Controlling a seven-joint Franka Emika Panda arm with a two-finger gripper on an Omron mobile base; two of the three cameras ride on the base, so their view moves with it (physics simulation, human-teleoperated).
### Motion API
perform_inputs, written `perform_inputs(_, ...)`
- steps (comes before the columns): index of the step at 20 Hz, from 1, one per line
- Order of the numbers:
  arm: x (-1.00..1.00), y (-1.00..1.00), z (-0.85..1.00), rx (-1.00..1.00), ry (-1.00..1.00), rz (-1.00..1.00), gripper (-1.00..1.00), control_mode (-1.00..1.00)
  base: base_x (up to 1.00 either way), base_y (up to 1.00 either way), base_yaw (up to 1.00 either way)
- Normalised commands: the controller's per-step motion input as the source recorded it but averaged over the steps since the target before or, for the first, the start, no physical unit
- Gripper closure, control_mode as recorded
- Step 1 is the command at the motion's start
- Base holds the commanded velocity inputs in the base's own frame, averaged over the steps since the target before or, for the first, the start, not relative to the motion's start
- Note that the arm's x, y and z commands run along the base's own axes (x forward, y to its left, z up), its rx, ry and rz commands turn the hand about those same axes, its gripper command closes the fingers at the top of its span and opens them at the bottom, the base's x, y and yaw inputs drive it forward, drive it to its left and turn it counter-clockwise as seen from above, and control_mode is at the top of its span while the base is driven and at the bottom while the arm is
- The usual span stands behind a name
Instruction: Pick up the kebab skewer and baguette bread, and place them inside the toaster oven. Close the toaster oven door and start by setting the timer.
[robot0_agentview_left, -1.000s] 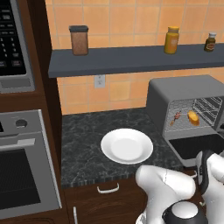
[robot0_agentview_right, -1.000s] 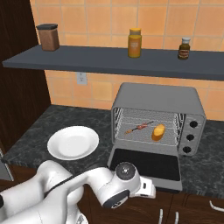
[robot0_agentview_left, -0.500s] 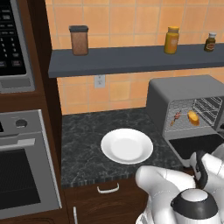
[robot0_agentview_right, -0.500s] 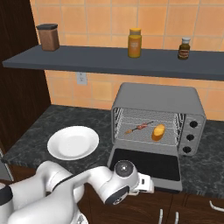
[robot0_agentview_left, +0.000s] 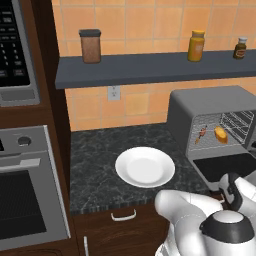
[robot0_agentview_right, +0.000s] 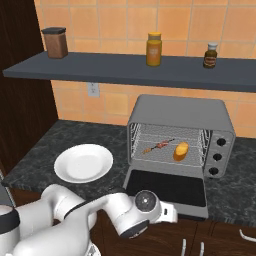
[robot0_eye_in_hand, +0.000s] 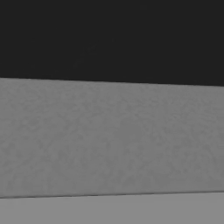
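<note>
The gripper (robot0_agentview_right: 172, 214), its finger state impossible to tell, is held low at the front edge of the lowered door (robot0_agentview_right: 167, 187), while skewer (robot0_agentview_right: 158, 146) and bread (robot0_agentview_right: 181, 150) are already placed on the toaster oven (robot0_agentview_right: 180, 116) rack, leaving closing and timer.

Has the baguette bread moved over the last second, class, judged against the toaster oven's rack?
No. The baguette bread lies where it did on the toaster oven rack, right of the kebab skewer.

Orange tiled wall (robot0_agentview_right: 115, 20), grey shelf (robot0_agentview_right: 125, 70)
</note>
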Motion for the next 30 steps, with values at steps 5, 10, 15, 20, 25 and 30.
perform_inputs(5,0.6,0.0,0.56,0.03,-0.05,0.0,-1.0,-1.0,0.0,0.0,0.0)
perform_inputs(10,0.58,0.0,0.71,0.06,-0.03,0.0,-1.0,-1.0,0.0,0.0,0.0)
perform_inputs(15,0.65,0.0,0.6,0.08,-0.08,0.0,-1.0,-1.0,0.0,0.0,0.0)
perform_inputs(20,0.76,0.06,0.58,0.05,-0.05,0.0,-1.0,-1.0,0.0,0.0,0.0)
perform_inputs(25,0.9,0.31,0.34,0.0,0.0,0.0,-1.0,-1.0,0.0,0.0,0.0)
perform_inputs(30,0.91,0.54,0.21,0.0,0.0,-0.02,-1.0,-1.0,0.0,0.0,0.0)
